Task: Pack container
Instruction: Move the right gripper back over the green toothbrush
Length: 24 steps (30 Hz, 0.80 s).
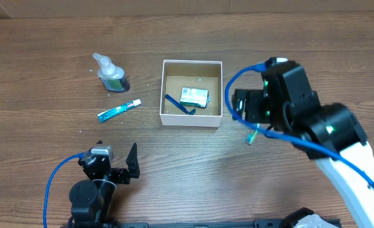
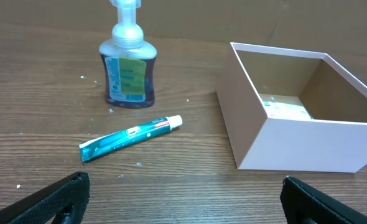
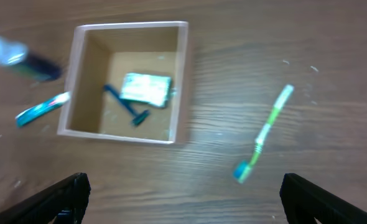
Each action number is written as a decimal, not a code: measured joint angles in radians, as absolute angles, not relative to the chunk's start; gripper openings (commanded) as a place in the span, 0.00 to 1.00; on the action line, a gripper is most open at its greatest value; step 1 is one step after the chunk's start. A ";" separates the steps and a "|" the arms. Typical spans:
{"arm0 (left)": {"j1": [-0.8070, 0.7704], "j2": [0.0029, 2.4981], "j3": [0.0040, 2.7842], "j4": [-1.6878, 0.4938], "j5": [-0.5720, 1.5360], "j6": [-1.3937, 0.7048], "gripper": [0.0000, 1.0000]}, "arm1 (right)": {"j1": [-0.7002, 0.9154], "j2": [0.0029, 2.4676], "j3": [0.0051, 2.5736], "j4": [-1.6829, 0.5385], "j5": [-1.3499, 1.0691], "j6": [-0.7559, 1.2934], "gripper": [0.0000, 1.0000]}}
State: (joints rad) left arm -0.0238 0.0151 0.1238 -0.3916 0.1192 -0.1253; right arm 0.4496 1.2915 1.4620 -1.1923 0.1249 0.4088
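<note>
Overhead, the container [image 1: 191, 118] sits mid-surface [image 1: 47, 38]. It holds a green-and-white packet [image 1: 194, 97] with a blue razor [image 1: 178, 104] just left of it. A bottle [image 1: 111, 73] and a toothpaste tube [image 1: 119, 111] lie outside on the left, and a green toothbrush [image 3: 264, 134] lies on the right. The left hand [image 2: 183, 183] and right hand [image 3: 183, 183] are both released, fingers spread wide, grasping nothing.

A dark brown wood-grain desk [image 1: 35, 76] fills the view under even, soft light. Along its far edge runs a plain tan cardboard-like backdrop [image 1: 174, 6].
</note>
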 measured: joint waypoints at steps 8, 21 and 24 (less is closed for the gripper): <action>-0.024 0.015 0.123 -0.392 0.119 -0.125 1.00 | 0.263 1.441 1.462 -1.179 0.159 0.505 0.99; -0.024 0.015 0.124 -0.392 0.119 -0.125 1.00 | 0.131 1.676 1.462 -1.114 0.164 0.600 0.90; -0.024 0.015 0.124 -0.392 0.119 -0.125 1.00 | 0.131 1.731 1.462 -1.114 0.165 0.640 0.87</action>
